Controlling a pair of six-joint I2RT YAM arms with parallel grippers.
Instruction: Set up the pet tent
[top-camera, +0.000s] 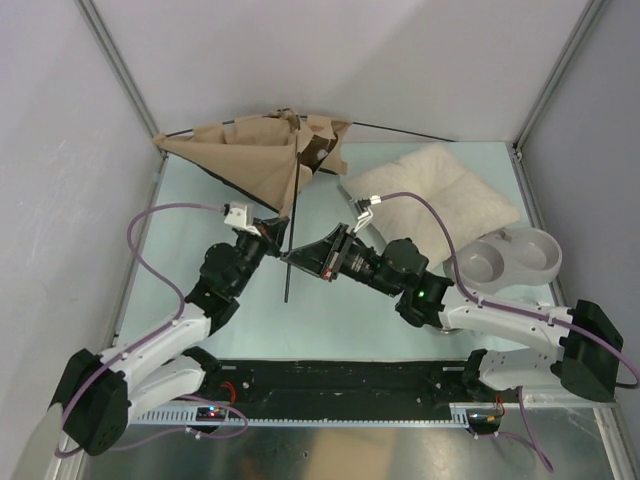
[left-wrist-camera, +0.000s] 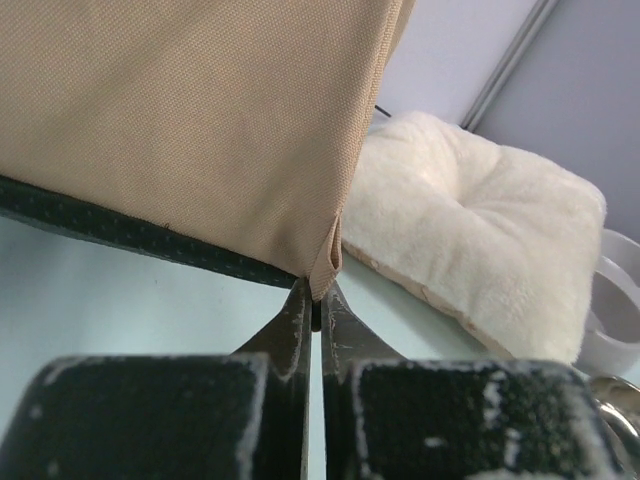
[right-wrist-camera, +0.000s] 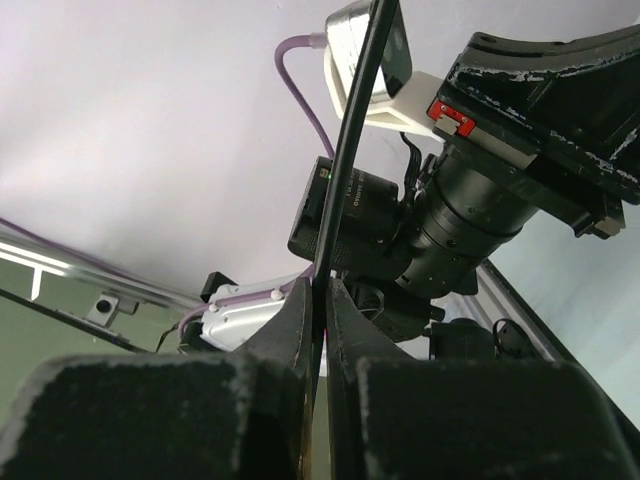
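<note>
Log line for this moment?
left gripper: shut on tan canvas pet tent corner | right gripper: shut on thin black pole | tent: not standing

Surface (top-camera: 330, 320): pale green, flat, walled in by light panels on the left, far and right sides. A black rail (top-camera: 340, 380) runs along its near edge. Far left corner: pet tent (top-camera: 255, 160), tan canvas, collapsed and crumpled, its dark floor edge lifted up to the left gripper. Far right: fluffy cream pillow (top-camera: 440, 190), lying flat. Just beside the pillow's near right corner: grey double bowl (top-camera: 510, 258), upright.
</note>
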